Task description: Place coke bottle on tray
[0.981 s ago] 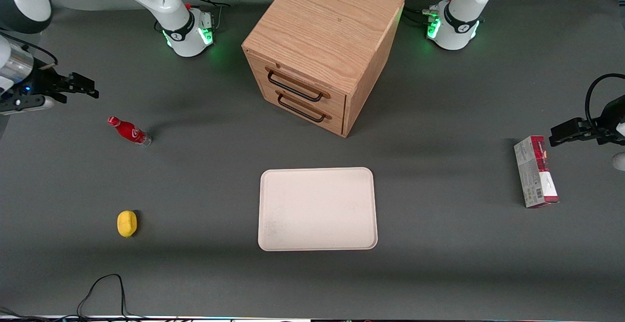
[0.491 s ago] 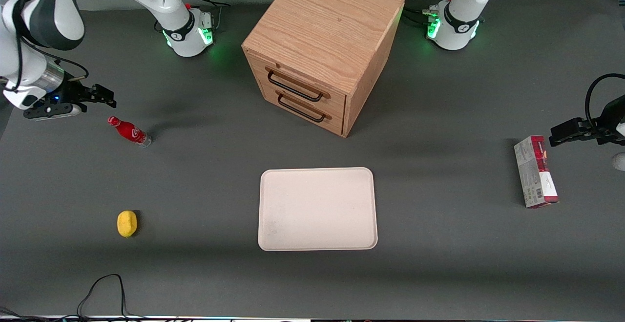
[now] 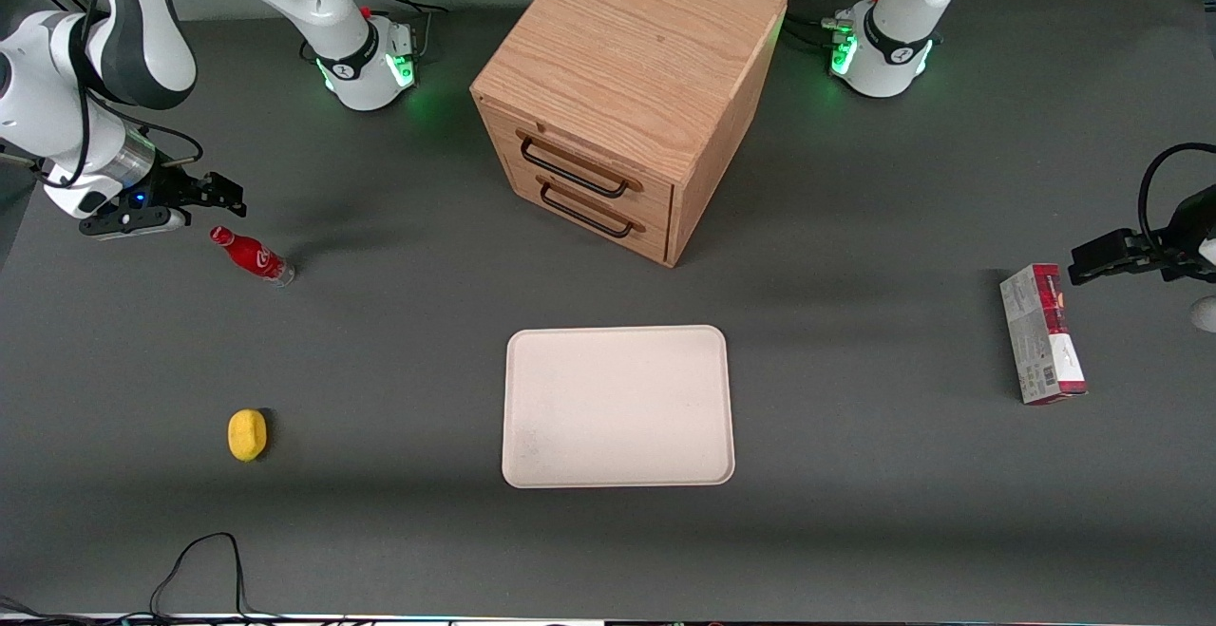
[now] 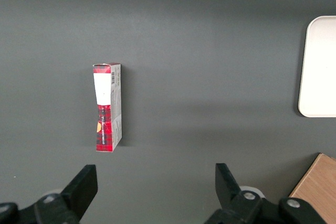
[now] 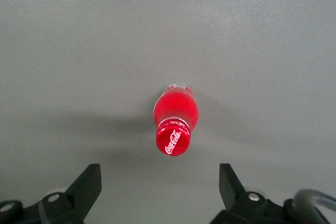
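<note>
Working right arm: a white, grey-jointed arm is being held well above the table at the working arm's end, its forearm reaching in from the table's edge.
Wrist: a silver cuff and a black camera mount are being carried well above the surface.
Black two-finger gripper [image 3: 228, 194]: it is being held above the table, pointed almost straight down.
Fingers [image 5: 86, 184]: the two black fingers are being kept wide apart, with nothing gripped between them.
Contact: nothing is being touched by the gripper [image 5: 157, 187].
</note>
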